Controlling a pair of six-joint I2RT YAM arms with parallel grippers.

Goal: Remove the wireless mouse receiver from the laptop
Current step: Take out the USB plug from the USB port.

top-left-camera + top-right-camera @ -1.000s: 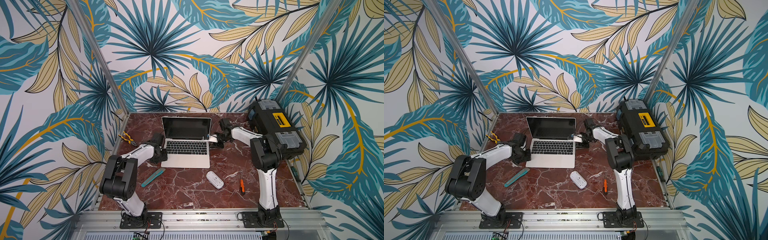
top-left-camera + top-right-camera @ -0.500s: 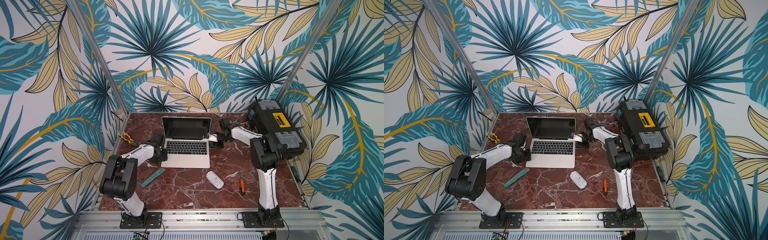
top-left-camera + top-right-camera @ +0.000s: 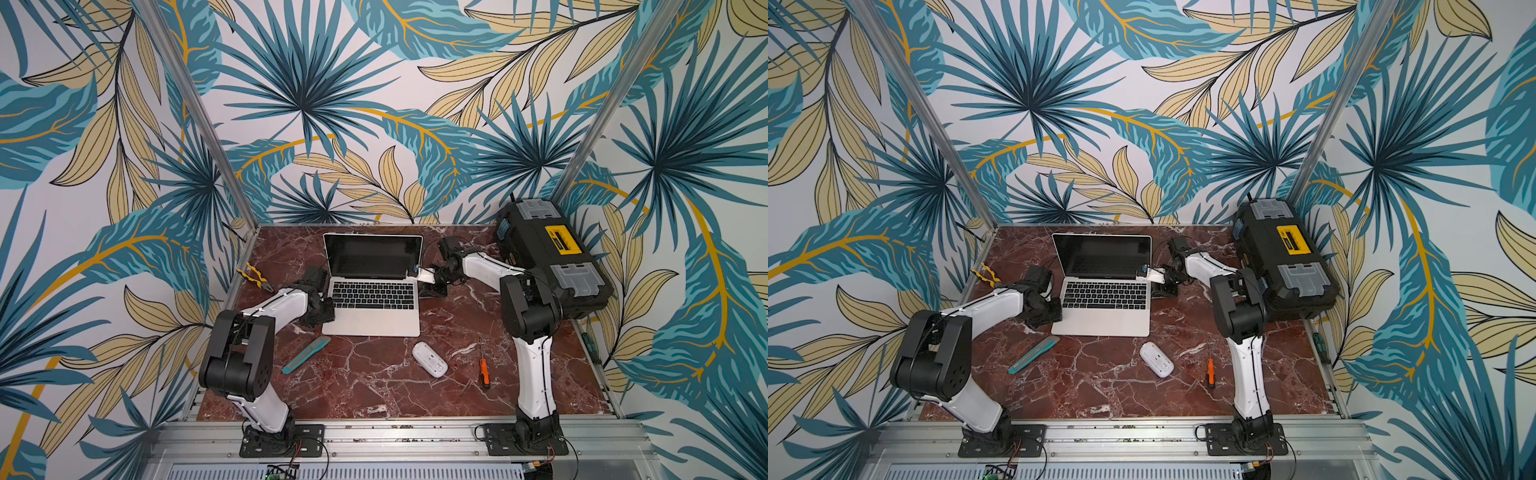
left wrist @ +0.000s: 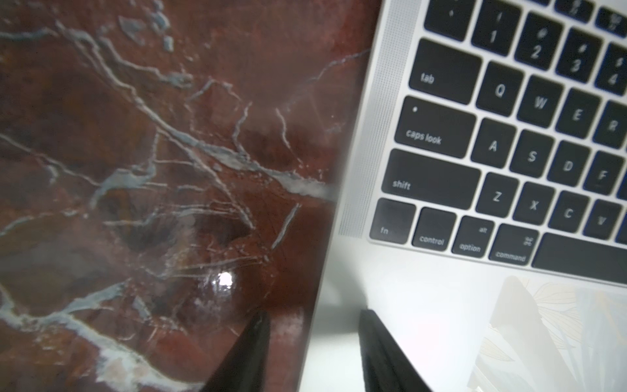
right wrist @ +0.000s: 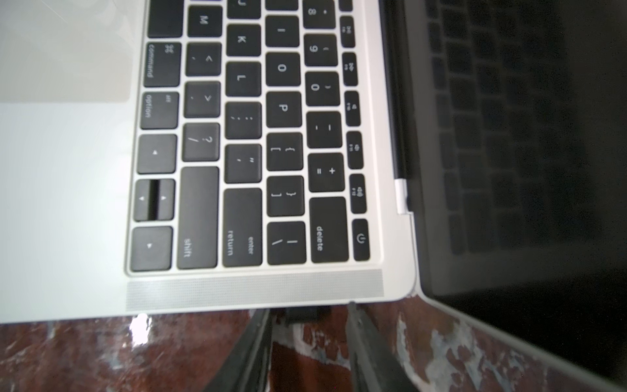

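Right gripper (image 5: 308,309): low at the laptop's (image 5: 68,203) right edge, fingers (image 5: 258,349) apart. They stand on either side of a small black stub, the wireless mouse receiver (image 5: 303,314). A sliver of table shows between each finger and the stub, so nothing is clamped. The receiver is seated in the laptop's side, toward the hinge end and below the speaker grille (roughly level with the return and delete keys).

Left gripper (image 4: 314,314): fingers (image 4: 376,349) also apart, straddling the laptop's (image 4: 424,288) left front edge. One is over the silver palm rest, the other over the red marble table (image 4: 135,169). Cannot tell whether either finger is pressing down.

In both top views the laptop (image 3: 370,320) (image 3: 1100,322) sits open toward the rear centre of the table (image 3: 374,395). Its screen is dark. The left gripper (image 3: 322,318) is at its left side and the right gripper (image 3: 428,286) at its right, near the hinge.

Around it:
- A white mouse (image 3: 430,359) lies in front of the laptop's right corner.
- An orange-handled screwdriver (image 3: 484,368) lies just right of the mouse.
- A teal utility knife (image 3: 305,353) lies off the left front corner.
- Yellow-handled pliers (image 3: 253,278) lie at the far left edge.
- A black-and-yellow toolbox (image 3: 548,257) sits along the right side, behind the right arm.
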